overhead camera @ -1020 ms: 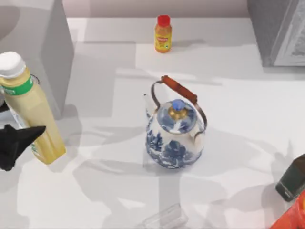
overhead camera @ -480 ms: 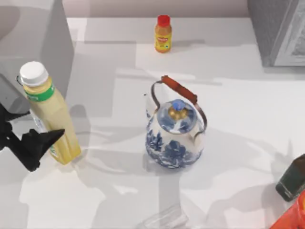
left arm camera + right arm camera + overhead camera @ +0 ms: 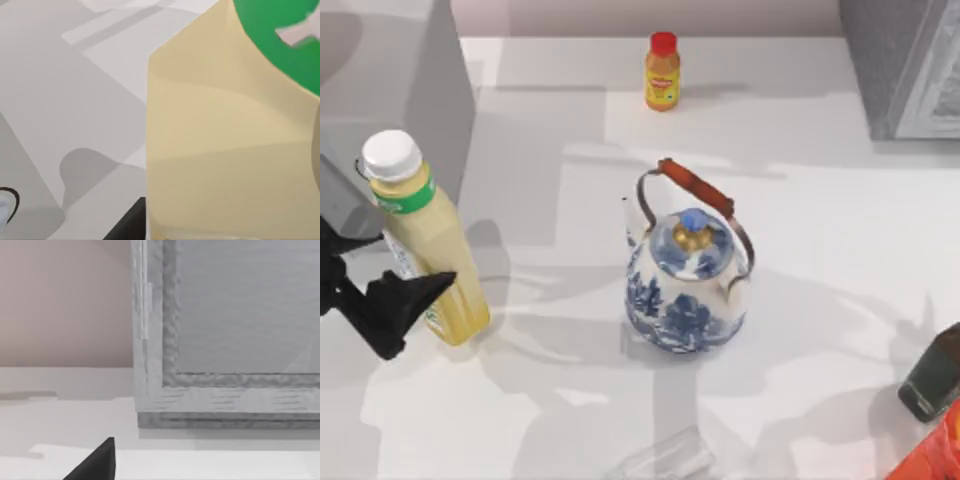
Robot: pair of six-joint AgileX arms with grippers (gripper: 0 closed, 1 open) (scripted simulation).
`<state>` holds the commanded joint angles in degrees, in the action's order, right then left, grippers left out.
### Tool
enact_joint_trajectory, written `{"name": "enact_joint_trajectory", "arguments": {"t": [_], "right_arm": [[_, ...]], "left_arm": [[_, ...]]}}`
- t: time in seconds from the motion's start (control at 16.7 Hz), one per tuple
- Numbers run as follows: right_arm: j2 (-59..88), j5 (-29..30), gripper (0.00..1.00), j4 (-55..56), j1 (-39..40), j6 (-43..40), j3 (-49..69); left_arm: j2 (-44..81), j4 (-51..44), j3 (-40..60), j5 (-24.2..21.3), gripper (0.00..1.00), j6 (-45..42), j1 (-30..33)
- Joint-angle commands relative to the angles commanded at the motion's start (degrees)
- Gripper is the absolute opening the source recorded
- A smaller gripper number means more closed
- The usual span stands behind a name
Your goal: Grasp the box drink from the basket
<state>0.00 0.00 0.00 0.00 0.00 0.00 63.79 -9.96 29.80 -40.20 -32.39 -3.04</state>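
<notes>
The box drink [image 3: 432,255] is a tall pale-yellow bottle with a white cap and a green band, tilted at the table's left side. My left gripper [image 3: 412,264] is shut on its lower body, one black finger [image 3: 395,300] in front and the other behind. In the left wrist view its yellow body [image 3: 225,150] and green band [image 3: 280,45] sit very close. My right gripper [image 3: 930,383] is out of the top view; one dark fingertip [image 3: 95,462] shows in the right wrist view. The basket is out of view.
A blue-and-white kettle [image 3: 686,280] with a brown handle stands mid-table. A small orange bottle [image 3: 662,72] stands at the back. Grey blocks rise at the back left [image 3: 400,100] and back right [image 3: 905,65]. A clear object [image 3: 660,462] lies at the front edge, and something red [image 3: 932,455] at the front right.
The left gripper carried the box drink rightward and lower from the far left edge; over the last half second it has barely moved. The right arm is still.
</notes>
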Motion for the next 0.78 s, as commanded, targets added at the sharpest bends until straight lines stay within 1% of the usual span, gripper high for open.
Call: {"name": "enact_joint_trajectory", "arguments": {"t": [0.54, 0.6, 0.78], "right_arm": [[0.0, 0.0, 1.00, 0.0, 0.0, 0.0, 0.0], [0.0, 0.0, 1.00, 0.0, 0.0, 0.0, 0.0], [0.0, 0.0, 1.00, 0.0, 0.0, 0.0, 0.0]], "left_arm": [[0.0, 0.0, 0.0, 0.0, 0.98, 0.0, 0.0], [0.0, 0.0, 0.0, 0.0, 1.00, 0.0, 0.0], [0.0, 0.0, 0.0, 0.0, 1.00, 0.0, 0.0]]}}
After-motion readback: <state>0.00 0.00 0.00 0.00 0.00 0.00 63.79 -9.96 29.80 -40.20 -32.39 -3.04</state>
